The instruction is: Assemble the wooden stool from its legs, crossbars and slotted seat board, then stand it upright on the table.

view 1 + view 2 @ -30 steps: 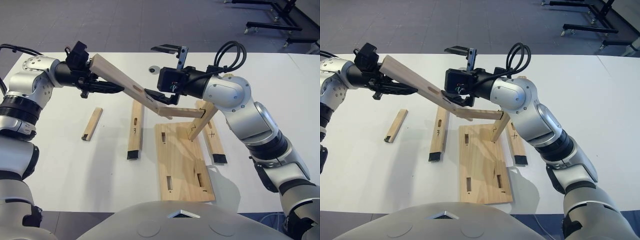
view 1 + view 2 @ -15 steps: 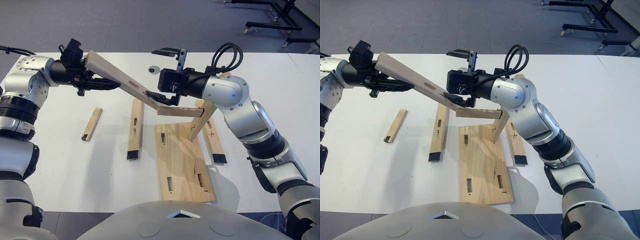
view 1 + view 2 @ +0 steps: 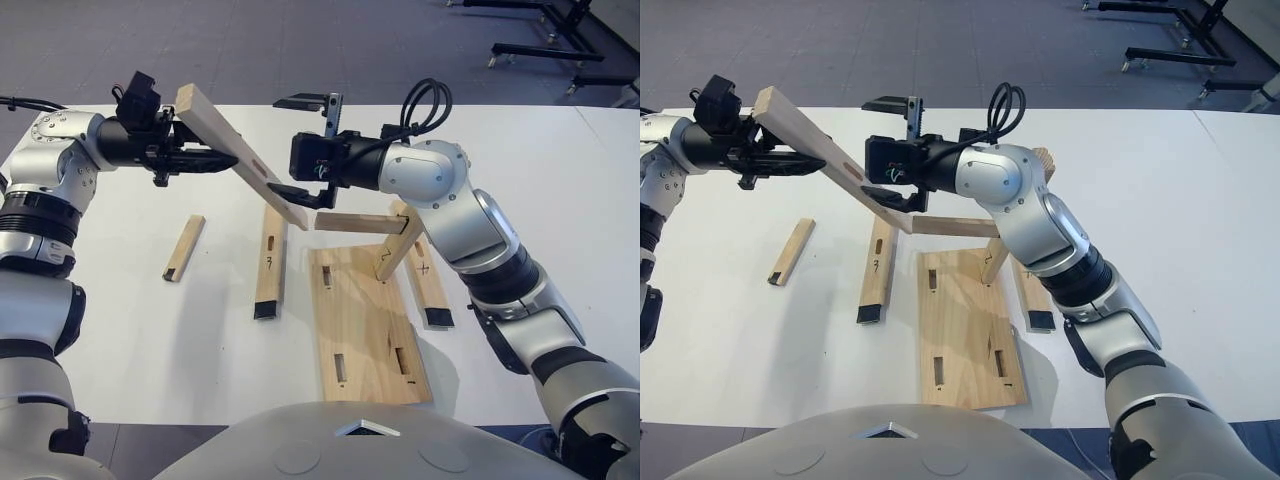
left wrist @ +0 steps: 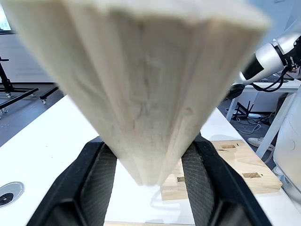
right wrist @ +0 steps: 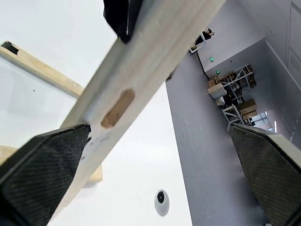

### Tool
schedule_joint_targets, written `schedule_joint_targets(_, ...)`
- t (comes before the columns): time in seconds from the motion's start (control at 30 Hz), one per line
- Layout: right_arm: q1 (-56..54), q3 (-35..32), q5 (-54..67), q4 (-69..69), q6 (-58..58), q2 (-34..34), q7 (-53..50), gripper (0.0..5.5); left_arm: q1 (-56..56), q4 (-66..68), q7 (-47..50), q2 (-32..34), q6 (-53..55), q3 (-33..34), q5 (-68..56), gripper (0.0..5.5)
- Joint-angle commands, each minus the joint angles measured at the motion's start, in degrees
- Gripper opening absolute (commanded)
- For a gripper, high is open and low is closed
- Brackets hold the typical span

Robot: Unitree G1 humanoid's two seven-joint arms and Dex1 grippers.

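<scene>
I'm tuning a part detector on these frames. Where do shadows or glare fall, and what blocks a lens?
Left eye view: even light, only soft shadows on the table beside the seat board and the lying leg left of it, no glare. Left wrist view: the raised leg hides most of the scene. Right wrist view: that leg crosses a brightly lit table.

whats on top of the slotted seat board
A pale wooden leg stands tilted at the far right corner of the flat light-wood seat board, a crossbar jutting from it. Three slots lie bare; the leg's foot covers whatever is beneath it.
</scene>
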Motion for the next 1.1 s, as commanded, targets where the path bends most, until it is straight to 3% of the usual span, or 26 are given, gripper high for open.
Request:
schedule_joint_targets(0.03, -2.6, -0.9, 1.9, -0.3, 1.3, 2.7, 0.5, 5.40, -1.6, -0.1, -0.3, -0.5, -0.6, 0.3, 0.3, 2.02)
schedule_joint_targets(0.3, -2.6, -3.0, 2.0, -0.2, 1.3, 2.1, 0.2, 5.40, -0.8, -0.5, -0.3, -0.1, -0.8, -0.3, 0.8, 2.02)
schedule_joint_targets(0.53, -2.6, -6.0, 1.0, 4.3, -2.3, -4.7, 2.7, 5.40, -1.0, -1.1, -0.3, 0.5, -0.6, -0.9, 0.8, 2.02)
schedule_joint_targets(0.9, -2.2, 0.9, 1.6, 6.5, -4.7, 1.5, 3.8, 5.40, -1.9, -0.8, -0.3, 0.0, -0.8, -1.5, 1.5, 2.02)
schedule_joint_targets(1.1, -2.0, 0.1, 0.6, 5.8, -4.7, 1.3, 3.0, 5.40, -1.1, -1.3, -0.3, 0.1, -0.8, -1.5, 1.8, 2.02)
